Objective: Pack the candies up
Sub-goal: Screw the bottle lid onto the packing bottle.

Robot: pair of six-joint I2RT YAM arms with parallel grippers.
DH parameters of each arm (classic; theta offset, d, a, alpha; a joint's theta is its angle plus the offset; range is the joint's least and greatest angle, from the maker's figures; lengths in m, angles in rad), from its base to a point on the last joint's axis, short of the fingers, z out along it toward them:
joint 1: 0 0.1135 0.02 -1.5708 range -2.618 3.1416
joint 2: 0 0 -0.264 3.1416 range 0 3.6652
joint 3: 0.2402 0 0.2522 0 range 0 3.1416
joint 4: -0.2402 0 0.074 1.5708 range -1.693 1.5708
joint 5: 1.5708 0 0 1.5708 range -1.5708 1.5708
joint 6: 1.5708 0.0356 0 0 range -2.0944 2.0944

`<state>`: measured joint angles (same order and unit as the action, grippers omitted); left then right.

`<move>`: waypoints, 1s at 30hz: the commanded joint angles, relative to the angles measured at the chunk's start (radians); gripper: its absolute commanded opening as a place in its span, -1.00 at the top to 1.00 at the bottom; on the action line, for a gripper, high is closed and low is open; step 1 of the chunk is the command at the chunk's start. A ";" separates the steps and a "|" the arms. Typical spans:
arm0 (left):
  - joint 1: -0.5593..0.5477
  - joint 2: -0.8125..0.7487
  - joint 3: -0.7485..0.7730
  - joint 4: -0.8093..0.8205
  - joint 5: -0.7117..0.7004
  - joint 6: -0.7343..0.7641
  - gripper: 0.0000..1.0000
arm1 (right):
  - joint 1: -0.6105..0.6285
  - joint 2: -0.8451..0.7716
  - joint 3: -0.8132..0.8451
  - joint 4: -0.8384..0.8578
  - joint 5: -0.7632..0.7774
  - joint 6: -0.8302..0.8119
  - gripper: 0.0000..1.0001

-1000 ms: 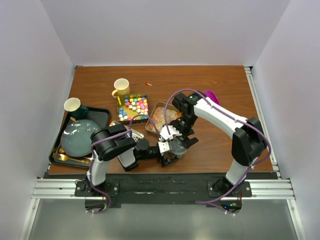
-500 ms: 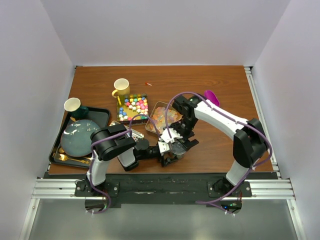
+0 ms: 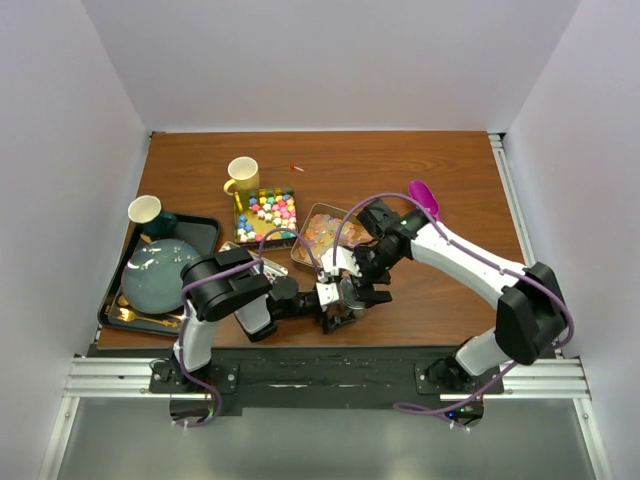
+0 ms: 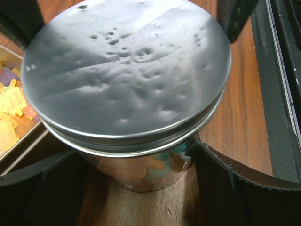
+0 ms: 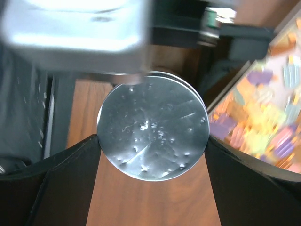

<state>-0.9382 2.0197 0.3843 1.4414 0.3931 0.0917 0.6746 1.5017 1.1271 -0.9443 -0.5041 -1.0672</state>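
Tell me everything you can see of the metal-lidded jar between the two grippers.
The jar is small, round and clear with a shiny silvery metal lid, standing upright on the wooden table beside the candy tray, near the front edge. Its flat lid is on, pocked with small dents; whether it is fully seated is unclear. The left gripper clasps its body from both sides. The right gripper hovers above, fingers flanking the lid, contact uncertain. Some orange and teal contents show through the jar's side.
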 commanded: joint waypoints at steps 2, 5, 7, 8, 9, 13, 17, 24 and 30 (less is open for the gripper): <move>0.012 0.017 -0.002 -0.099 -0.040 0.019 1.00 | 0.008 -0.023 -0.095 0.168 0.183 0.435 -0.49; 0.013 0.013 -0.001 -0.111 -0.043 0.020 1.00 | 0.006 0.003 -0.095 0.167 0.239 0.556 -0.47; 0.013 0.010 -0.001 -0.113 -0.045 0.025 1.00 | 0.008 0.029 -0.090 0.161 0.253 0.610 -0.50; 0.013 0.010 -0.002 -0.114 -0.045 0.025 1.00 | 0.008 0.035 -0.089 0.157 0.257 0.663 -0.57; 0.013 0.010 -0.002 -0.115 -0.046 0.026 1.00 | 0.008 0.038 -0.087 0.157 0.253 0.685 -0.64; 0.013 0.008 -0.001 -0.116 -0.046 0.028 1.00 | 0.008 0.023 -0.073 0.147 0.254 0.750 -0.97; 0.013 0.008 -0.001 -0.115 -0.039 0.028 1.00 | 0.008 -0.023 -0.018 0.038 0.265 0.751 -0.97; 0.013 0.007 -0.004 -0.104 -0.036 0.026 1.00 | -0.062 -0.153 0.079 -0.160 0.216 0.618 -0.98; 0.013 0.007 -0.007 -0.101 -0.025 0.028 1.00 | -0.116 -0.241 0.094 -0.108 -0.054 0.230 -0.97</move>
<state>-0.9295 2.0163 0.3912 1.4292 0.3820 0.0910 0.5617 1.3056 1.1839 -1.0607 -0.3622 -0.5434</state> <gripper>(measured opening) 0.898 0.986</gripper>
